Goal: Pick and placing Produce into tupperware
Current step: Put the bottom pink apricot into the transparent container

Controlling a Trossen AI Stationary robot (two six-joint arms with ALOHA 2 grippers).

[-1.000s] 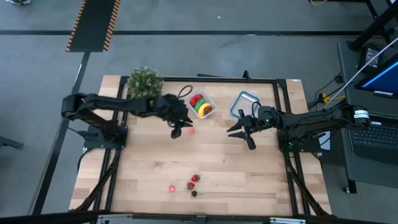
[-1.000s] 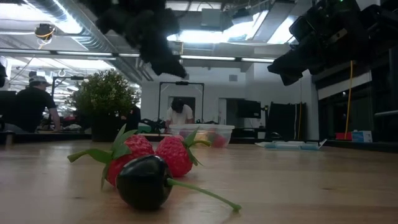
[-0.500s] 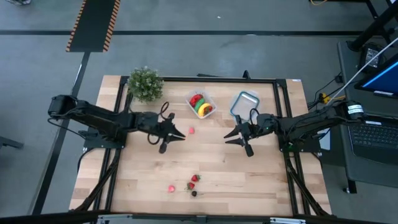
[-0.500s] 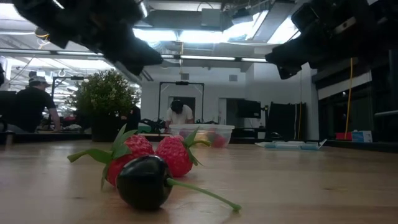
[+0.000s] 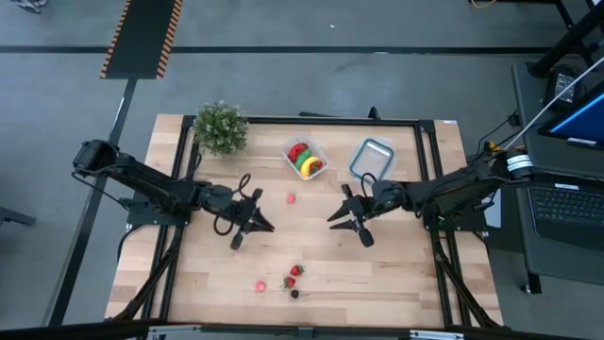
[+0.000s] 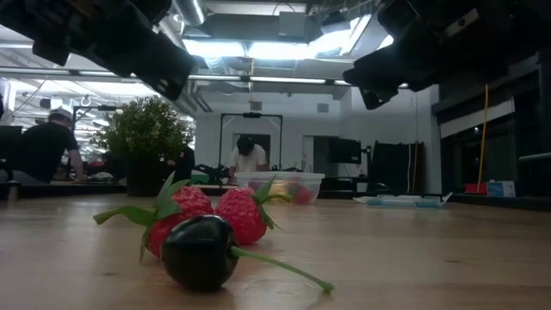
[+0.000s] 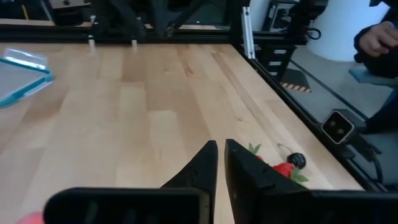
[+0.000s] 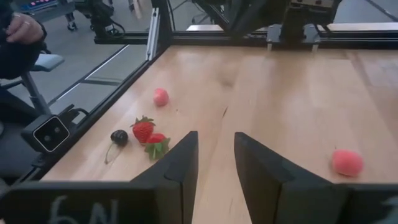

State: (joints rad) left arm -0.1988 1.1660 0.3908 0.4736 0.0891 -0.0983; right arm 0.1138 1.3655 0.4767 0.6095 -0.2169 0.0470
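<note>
While both arms hang over mid-table, the tub (image 5: 306, 158) sits at twelve o'clock with banana, green piece and red pepper inside. The rest of the produce is loose: a pink piece (image 5: 290, 198) just below the tub, another pink one (image 5: 260, 285) at six o'clock, and beside it two strawberries (image 5: 293, 276) and a dark cherry (image 5: 294, 293) bunched close together.

The left gripper (image 5: 247, 227) hovers at about nine o'clock from table centre, fingers (image 7: 208, 163) pressed nearly together with only a sliver between them, nothing held. The right gripper (image 5: 347, 223) hovers at three o'clock, fingers (image 8: 180, 160) apart with bare wood between them, empty too.

My read on handling: these toys look light and hard, plastic or foam, so they will skid or roll if nudged. The cherry's (image 6: 200, 251) round glossy body looks slippery and its thin stem (image 6: 280, 269) is a poor hold; pinch it across the body. The strawberries (image 6: 211, 215) touch each other and have leafy caps; take one across its widest red part, coming in from the open side so its neighbour is not bumped. The pink pieces stand alone, the easiest picks.
</note>
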